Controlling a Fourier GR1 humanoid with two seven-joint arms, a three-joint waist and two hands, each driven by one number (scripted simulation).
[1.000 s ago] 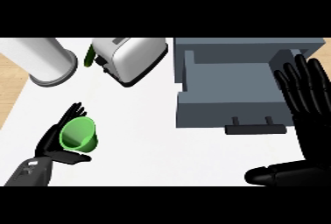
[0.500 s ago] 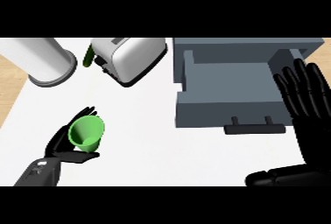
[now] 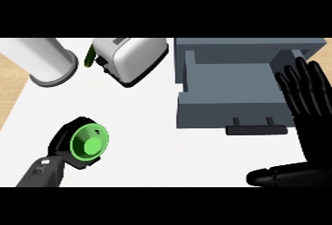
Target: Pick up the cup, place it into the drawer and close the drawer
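The green cup [image 3: 90,144] is at the lower left of the head view, its open mouth facing up toward me. My left hand [image 3: 63,147] is curled round it from behind and below, hiding most of its wall. The grey drawer [image 3: 194,103] stands pulled open at the upper right, its inside bare, with a dark handle [image 3: 255,129] on its front. My right hand [image 3: 309,99] is open with straight fingers at the right edge, over the drawer's right side; its thumb [image 3: 276,177] lies low on the counter.
A white toaster [image 3: 131,58] sits at the top centre, with a small green thing [image 3: 90,57] behind its left side. A tall white cylinder [image 3: 43,61] stands at the top left. The white counter ends in a wooden strip [image 3: 9,90] on the left.
My left hand has closed further round the cup and turned it so its mouth faces up. Hand and cup shifted slightly right. The right hand and drawer have stayed in place.
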